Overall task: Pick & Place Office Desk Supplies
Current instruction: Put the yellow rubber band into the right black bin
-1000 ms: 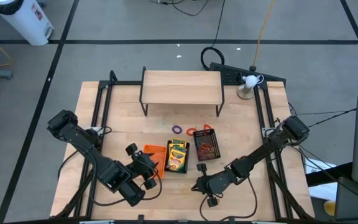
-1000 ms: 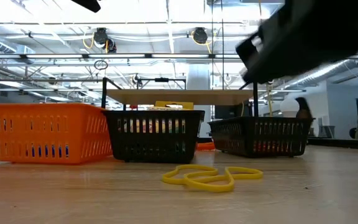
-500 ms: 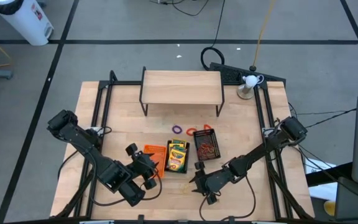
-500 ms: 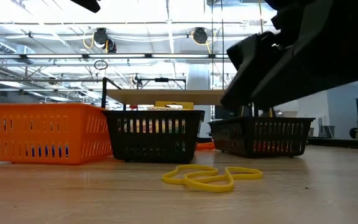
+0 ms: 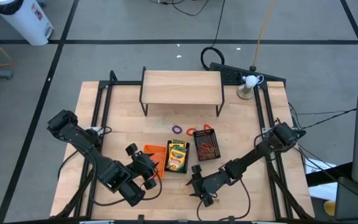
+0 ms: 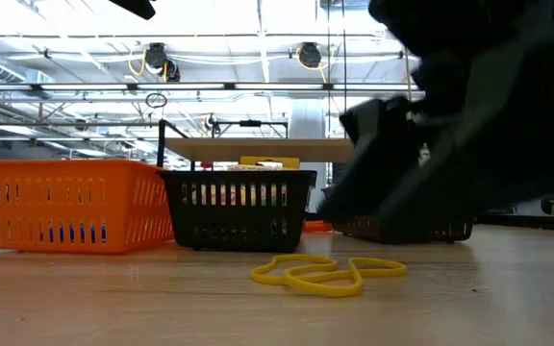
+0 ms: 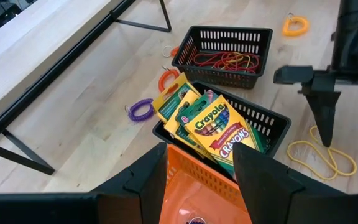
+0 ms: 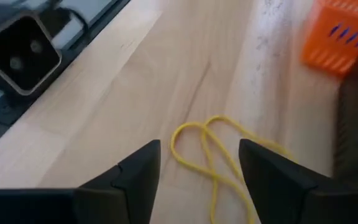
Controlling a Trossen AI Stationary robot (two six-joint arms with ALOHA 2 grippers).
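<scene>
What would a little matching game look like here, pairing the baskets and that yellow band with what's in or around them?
Things:
1. orange tray
2. middle black tray
3. far black tray
4. yellow rubber band

States:
A. holds crayon boxes
B. holds red and orange rubber bands
C. lies on the bare table
D. under the left gripper

Pairs: 1-D, 2-A, 3-B, 4-C

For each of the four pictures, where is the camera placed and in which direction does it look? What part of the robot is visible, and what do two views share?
High view: above, looking straight down; both arms, left gripper, right gripper.
Low view: table height, looking level at the orange tray; one dark arm.
Left wrist view: over the crayon boxes; own fingers.
Right wrist view: down at the table; own open fingers.
Shared: yellow rubber band, also in the low view.
</scene>
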